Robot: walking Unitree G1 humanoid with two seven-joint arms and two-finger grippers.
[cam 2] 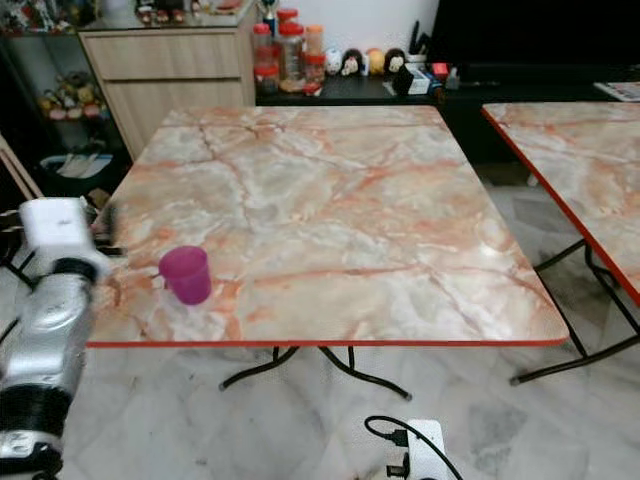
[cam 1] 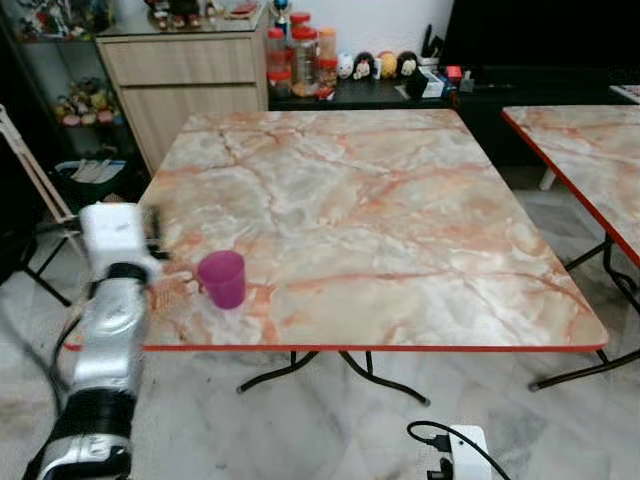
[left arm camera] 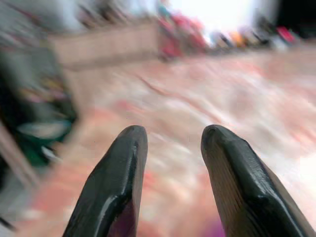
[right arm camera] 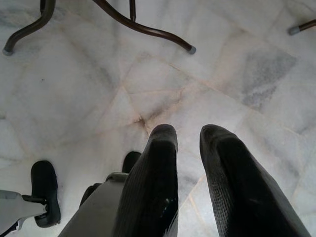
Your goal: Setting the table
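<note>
A purple cup [cam 1: 222, 278] stands upright near the marble table's [cam 1: 400, 210] near-left corner — no lettering readable. Just left of it, the left gripper [left arm camera: 170, 143] has its fingers parted, holding nothing. The right gripper [right arm camera: 187, 143] hangs over the floor [right arm camera: 74, 84], fingers slightly apart — empty.

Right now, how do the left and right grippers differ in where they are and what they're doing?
The left gripper is raised over the marble-patterned table, beside the purple plastic cup; the right gripper hangs low, pointing at the pale tiled floor. The left gripper's fingers stand wider apart; the right gripper's are closer together. Neither holds anything, and both have two long black fingers.
</note>
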